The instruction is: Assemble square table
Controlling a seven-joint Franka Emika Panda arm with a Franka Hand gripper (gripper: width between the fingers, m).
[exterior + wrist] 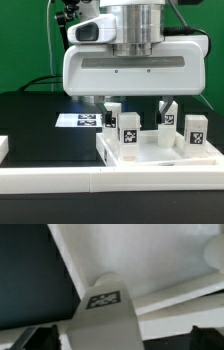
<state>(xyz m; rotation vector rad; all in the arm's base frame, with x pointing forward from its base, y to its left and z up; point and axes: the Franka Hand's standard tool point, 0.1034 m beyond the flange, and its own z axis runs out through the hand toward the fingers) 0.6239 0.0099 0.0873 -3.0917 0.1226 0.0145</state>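
The square table top (160,158) is a white tray with a raised rim, lying on the black table at the exterior view's right. Several white block legs with tags stand upright on it, among them one in front (128,131) and one at the right (196,129). My gripper (133,106) hangs directly over the tray with its fingers down among the legs. In the wrist view my gripper (120,339) is open. A tagged leg (103,300) stands between the fingers, close to one finger (42,338) and clear of the other. The tray floor (150,258) lies behind it.
The marker board (78,120) lies flat on the black table behind the tray, toward the exterior view's left. A long white rail (90,181) runs along the front. A white block (3,148) shows at the left edge. Green backdrop behind.
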